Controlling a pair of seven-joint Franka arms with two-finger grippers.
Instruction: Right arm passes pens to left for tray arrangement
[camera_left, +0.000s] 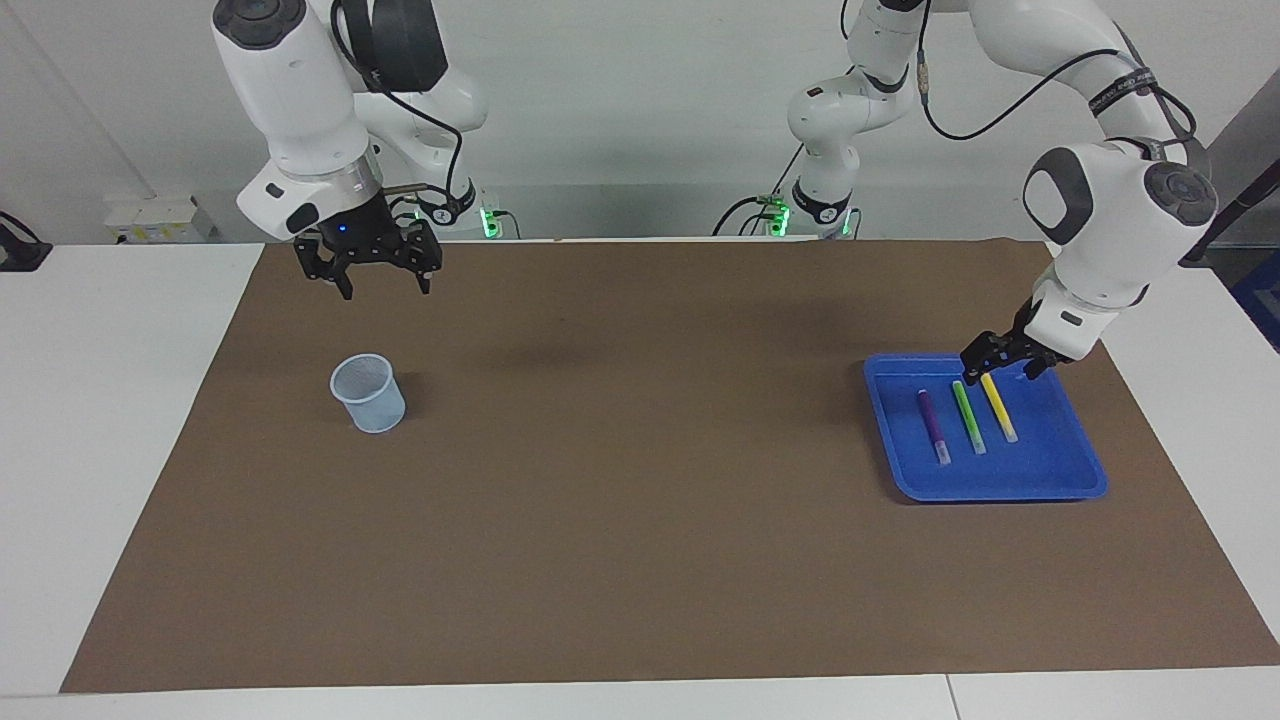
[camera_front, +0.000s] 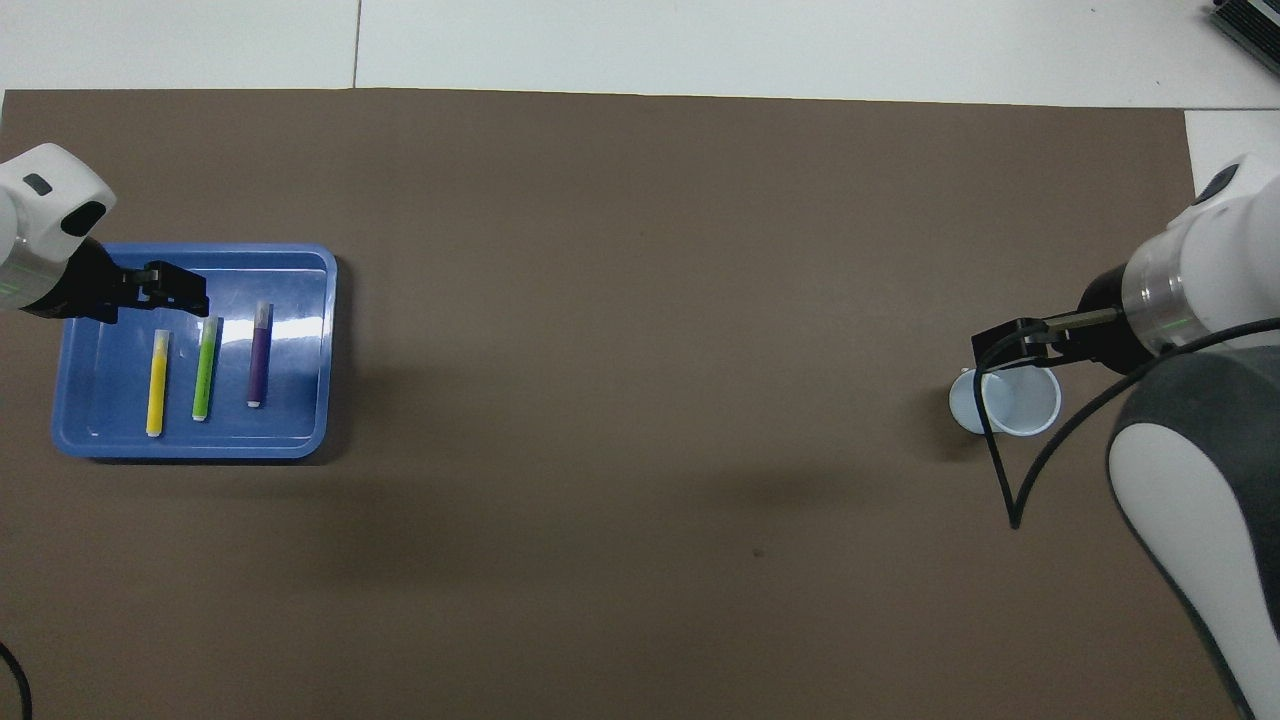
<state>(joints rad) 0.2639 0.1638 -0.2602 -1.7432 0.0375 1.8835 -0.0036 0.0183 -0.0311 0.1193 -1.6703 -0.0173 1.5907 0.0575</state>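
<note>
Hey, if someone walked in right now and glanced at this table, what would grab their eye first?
Probably the bright blue tray at the left arm's end of the table, with a purple pen, a green pen and a yellow pen lying side by side in it, and the left gripper open just above them. At the right arm's end stands a small plastic cup, the right gripper open in the air above the mat nearby.

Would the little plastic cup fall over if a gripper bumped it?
Probably. The plastic cup looks thin and light, and it appears empty, so nothing weighs it down. It stands narrower at its base than at its rim, so a sideways nudge could well tip or slide it.
</note>
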